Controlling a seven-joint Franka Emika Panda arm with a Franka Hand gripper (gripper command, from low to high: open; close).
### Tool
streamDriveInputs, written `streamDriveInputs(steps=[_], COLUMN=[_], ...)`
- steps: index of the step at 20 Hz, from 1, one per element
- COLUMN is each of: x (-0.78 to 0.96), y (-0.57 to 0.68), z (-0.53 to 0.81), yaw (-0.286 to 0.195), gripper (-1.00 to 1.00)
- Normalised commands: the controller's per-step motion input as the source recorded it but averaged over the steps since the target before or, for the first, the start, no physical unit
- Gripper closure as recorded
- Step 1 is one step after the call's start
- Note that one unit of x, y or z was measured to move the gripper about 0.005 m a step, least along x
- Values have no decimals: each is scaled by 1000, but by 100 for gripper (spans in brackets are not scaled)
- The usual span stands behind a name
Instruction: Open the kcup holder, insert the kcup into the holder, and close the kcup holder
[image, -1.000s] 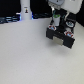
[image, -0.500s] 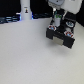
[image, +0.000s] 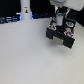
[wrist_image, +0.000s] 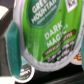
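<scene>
The kcup holder (image: 62, 34) is a black box at the exterior view's right, with its tray of pods showing on its near side. My gripper (image: 59, 20) hangs straight down over it, and a green patch, the kcup (image: 59, 15), sits between its fingers above the box. In the wrist view the kcup's bright green lid (wrist_image: 47, 32) fills most of the picture, very close. A teal finger pad shows down the left side there. A second pod, white with a dark label, lies at the lower left, and a reddish-topped pod (wrist_image: 80, 46) shows at the edge.
A tall white bottle-shaped object (image: 25, 10) stands at the back on the exterior view's left. Dark items (image: 7, 19) line the back edge. The pale table (image: 30, 55) spreads in front of the holder.
</scene>
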Motion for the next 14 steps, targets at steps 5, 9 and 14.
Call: streamDriveInputs(steps=[5, 9, 14], x=[536, 37, -139], y=[425, 133, 76], z=[209, -135, -179], yaw=[-7, 30, 64], gripper=[100, 100, 100])
